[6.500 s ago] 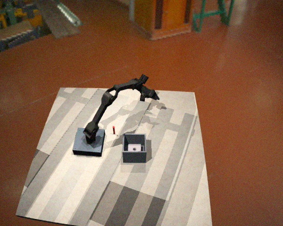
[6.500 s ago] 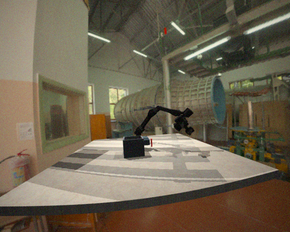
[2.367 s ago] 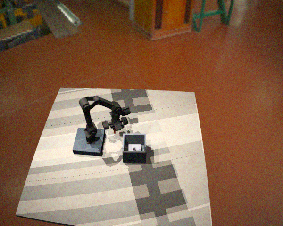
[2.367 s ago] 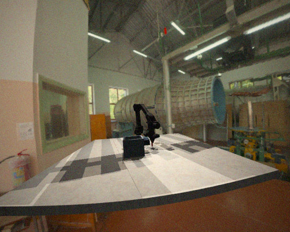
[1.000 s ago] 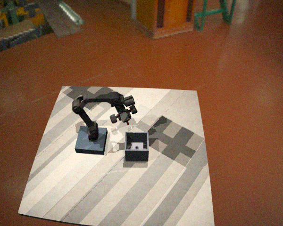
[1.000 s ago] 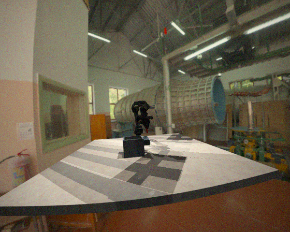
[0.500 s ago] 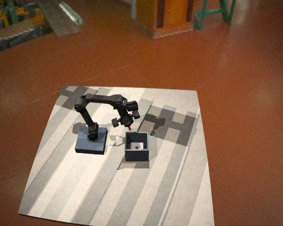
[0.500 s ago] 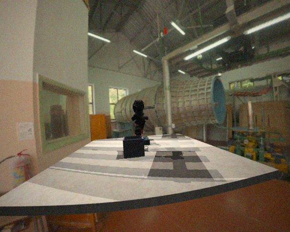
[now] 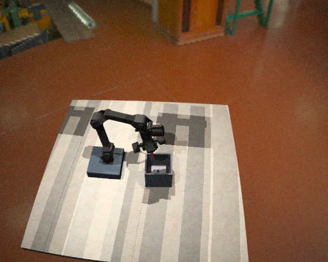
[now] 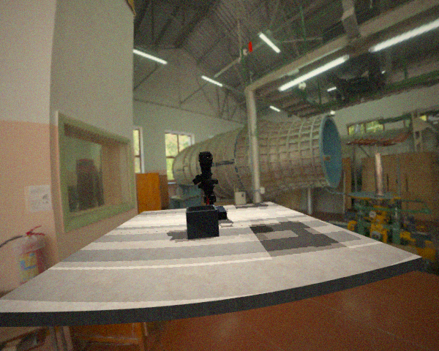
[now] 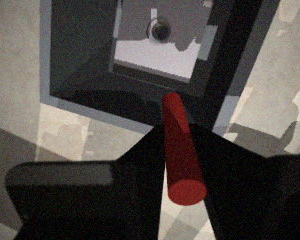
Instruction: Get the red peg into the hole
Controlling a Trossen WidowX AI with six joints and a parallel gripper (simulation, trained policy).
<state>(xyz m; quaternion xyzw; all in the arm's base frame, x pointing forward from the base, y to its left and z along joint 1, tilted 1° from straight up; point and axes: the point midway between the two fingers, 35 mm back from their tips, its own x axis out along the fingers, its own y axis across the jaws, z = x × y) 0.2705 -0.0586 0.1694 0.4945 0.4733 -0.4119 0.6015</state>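
My gripper is shut on the red peg. The peg's lower end sticks out below the fingertips, at the back-left edge of the open box as the top view shows it. The dark box stands upright. The pale plate lies at its bottom, and the round hole in the plate shows in the wrist view, beyond the peg's far end. The peg is outside the hole.
The arm's blue-grey base block stands left of the box in the top view. Both stand on a striped table top with dark shadow patches. The box's walls rise around the plate.
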